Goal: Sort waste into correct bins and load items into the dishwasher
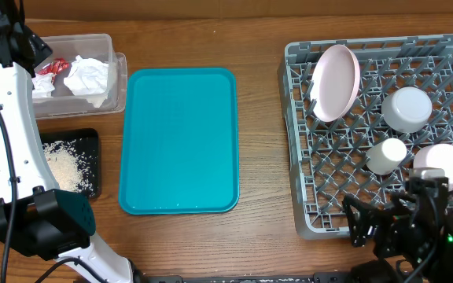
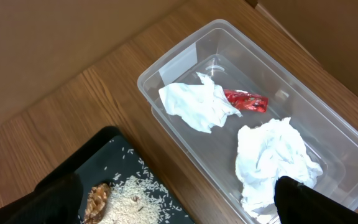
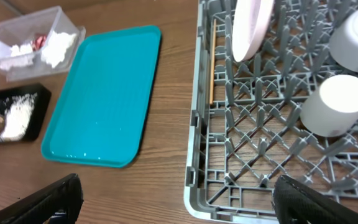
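Note:
The clear tub (image 1: pixel 119 79) at the far left holds two crumpled napkins (image 2: pixel 197 102) (image 2: pixel 272 155) and a red wrapper (image 2: pixel 247 101). The black tray (image 1: pixel 93 141) in front of it holds rice (image 1: pixel 65 167) and a brown food bit (image 2: pixel 97 199). My left gripper (image 2: pixel 179 208) is open and empty, high over the tub. The grey dish rack (image 1: pixel 297 157) holds the pink plate (image 1: pixel 335 82) on edge, two bowls (image 1: pixel 406 108) (image 1: pixel 441 163) and the cup (image 1: pixel 386 155). My right gripper (image 3: pixel 179 205) is open and empty at the rack's front left corner.
The big teal tray (image 1: pixel 181 141) lies in the middle with nothing on it. My white left arm (image 1: pixel 10 141) stretches along the table's left edge over part of the black tray. Bare wood lies between the teal tray and the rack.

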`<state>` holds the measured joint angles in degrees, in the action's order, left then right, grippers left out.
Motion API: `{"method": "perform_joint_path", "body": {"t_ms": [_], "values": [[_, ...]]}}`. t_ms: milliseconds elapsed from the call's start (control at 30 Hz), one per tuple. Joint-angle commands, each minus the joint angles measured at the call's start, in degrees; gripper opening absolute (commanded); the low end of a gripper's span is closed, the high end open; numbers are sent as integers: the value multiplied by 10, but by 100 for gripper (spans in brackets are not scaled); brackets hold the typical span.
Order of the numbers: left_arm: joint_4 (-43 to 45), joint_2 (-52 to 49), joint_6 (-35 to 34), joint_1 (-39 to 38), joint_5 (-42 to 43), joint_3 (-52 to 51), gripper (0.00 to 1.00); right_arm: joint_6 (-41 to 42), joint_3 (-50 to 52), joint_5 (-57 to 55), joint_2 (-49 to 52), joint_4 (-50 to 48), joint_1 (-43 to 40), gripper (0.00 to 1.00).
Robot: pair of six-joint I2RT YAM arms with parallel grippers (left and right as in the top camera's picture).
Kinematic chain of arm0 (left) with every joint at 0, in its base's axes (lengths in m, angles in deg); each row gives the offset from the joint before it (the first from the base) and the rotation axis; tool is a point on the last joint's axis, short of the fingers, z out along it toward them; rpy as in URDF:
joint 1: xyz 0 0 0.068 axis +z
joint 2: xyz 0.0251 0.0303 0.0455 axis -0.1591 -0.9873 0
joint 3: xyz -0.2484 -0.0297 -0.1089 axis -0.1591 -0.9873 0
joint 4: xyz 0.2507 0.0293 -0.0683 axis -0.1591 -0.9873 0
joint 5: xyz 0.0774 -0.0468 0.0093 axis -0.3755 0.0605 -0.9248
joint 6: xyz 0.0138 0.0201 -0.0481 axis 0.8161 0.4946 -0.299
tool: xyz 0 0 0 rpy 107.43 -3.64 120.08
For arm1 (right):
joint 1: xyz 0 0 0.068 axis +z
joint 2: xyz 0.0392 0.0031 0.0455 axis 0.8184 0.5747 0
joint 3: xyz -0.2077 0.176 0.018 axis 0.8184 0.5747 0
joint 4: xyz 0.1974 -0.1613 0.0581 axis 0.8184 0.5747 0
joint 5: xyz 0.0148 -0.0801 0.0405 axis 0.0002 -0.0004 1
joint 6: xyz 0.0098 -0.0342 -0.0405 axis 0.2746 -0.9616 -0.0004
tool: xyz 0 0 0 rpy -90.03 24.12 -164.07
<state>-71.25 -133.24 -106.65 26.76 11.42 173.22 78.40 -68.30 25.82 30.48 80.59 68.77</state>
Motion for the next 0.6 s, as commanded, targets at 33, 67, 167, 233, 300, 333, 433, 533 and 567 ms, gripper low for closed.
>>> {"method": "perform_joint_path", "body": {"t_ms": [33,67,167,233,300,333,433,533,567], "values": [[0,0,-8,-5,-2,3,100,-40,23,11,1,-24,-4,100],[0,0,-8,-5,-2,3,100,-40,26,11,1,-28,-4,100],[0,0,-8,-5,-2,3,100,-40,36,17,1,-38,-4,100],[0,0,-8,-5,-2,3,100,-40,36,18,1,-39,-4,100],[0,0,-8,-5,-2,3,100,-40,36,18,1,-38,-4,100],[0,0,-8,-5,-2,3,100,-40,36,18,1,-38,-4,100],[0,0,-8,-5,-2,3,100,-40,36,19,1,-38,-4,100],[0,0,-8,-5,-2,3,100,-40,36,19,1,-38,-4,100],[0,0,-8,-5,-2,3,100,-40,36,19,1,-38,-4,100]]}}
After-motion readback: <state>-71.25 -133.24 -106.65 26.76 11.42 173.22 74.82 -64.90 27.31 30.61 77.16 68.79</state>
